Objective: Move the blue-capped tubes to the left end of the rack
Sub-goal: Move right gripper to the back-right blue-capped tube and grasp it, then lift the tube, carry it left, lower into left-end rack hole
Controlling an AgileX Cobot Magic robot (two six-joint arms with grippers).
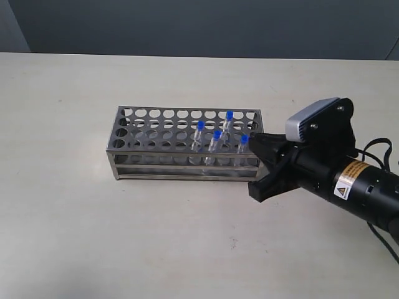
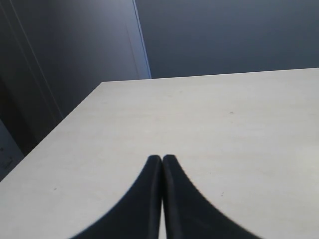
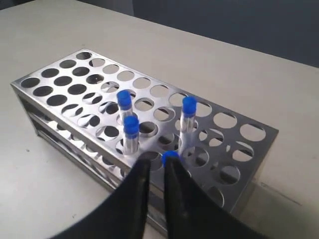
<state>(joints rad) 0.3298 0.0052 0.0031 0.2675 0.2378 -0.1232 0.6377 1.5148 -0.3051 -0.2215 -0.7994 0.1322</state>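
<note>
Jaws on right gripper [image 3: 157, 165] slightly parted, empty; nearest blue-capped tube [image 3: 170, 157] stands upright in the rack [image 3: 266, 133], just left of them

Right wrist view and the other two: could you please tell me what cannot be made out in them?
1. Nearest blue-capped tube: body hidden behind the right gripper, right wrist view.
2. Rack: missing from the left wrist view, which shows only the left gripper and table.
3. The left gripper: outside the exterior view.
</note>
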